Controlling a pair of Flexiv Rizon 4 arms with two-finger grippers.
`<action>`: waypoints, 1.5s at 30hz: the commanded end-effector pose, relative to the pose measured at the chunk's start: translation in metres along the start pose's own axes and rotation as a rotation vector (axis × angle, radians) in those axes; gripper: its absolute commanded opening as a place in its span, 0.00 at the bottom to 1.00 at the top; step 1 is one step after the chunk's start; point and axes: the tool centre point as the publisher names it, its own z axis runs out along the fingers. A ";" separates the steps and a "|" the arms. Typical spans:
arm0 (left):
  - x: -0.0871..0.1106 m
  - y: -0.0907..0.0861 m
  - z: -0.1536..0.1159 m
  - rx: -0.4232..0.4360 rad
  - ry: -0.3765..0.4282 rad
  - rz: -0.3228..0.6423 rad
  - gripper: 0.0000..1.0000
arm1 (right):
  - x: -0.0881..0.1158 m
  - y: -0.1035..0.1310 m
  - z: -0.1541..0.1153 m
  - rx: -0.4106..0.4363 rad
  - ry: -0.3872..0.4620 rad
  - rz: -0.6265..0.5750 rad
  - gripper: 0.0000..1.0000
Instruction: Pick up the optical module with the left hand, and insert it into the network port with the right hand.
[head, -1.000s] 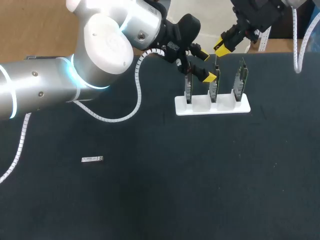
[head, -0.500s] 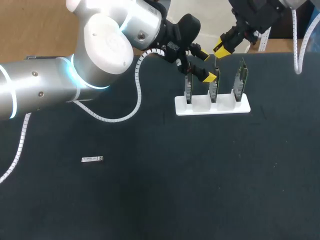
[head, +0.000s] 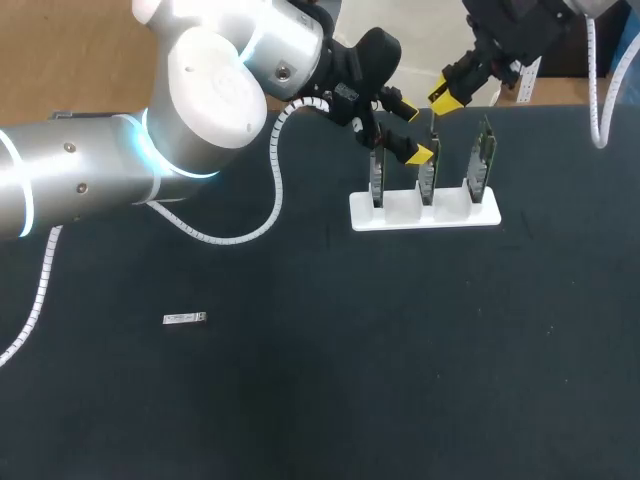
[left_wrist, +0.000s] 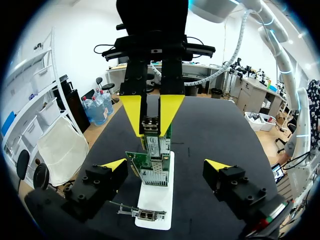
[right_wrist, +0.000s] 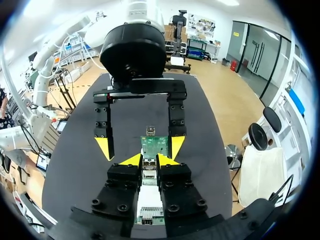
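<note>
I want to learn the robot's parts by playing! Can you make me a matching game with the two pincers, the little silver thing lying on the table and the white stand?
Things:
1. left pincer
2. right pincer
3. small silver rectangular metal module
4. white plastic stand

States:
A. holds three green circuit boards upright
B. open, fingers wide apart
C. lying flat on the black table, far from both pincers
D. shut on a small metal part above the boards

Pairs: 1-B, 2-D, 3-C, 4-A.
</note>
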 end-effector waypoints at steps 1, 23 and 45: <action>-0.001 0.001 0.001 0.001 0.006 -0.002 1.00 | 0.001 0.003 0.002 0.005 0.003 0.001 0.00; -0.001 0.001 0.001 0.001 0.006 -0.002 1.00 | 0.003 0.004 0.001 0.003 0.002 0.002 0.00; -0.001 0.001 0.001 0.001 0.006 -0.002 1.00 | 0.004 0.001 0.002 -0.007 -0.011 -0.001 0.00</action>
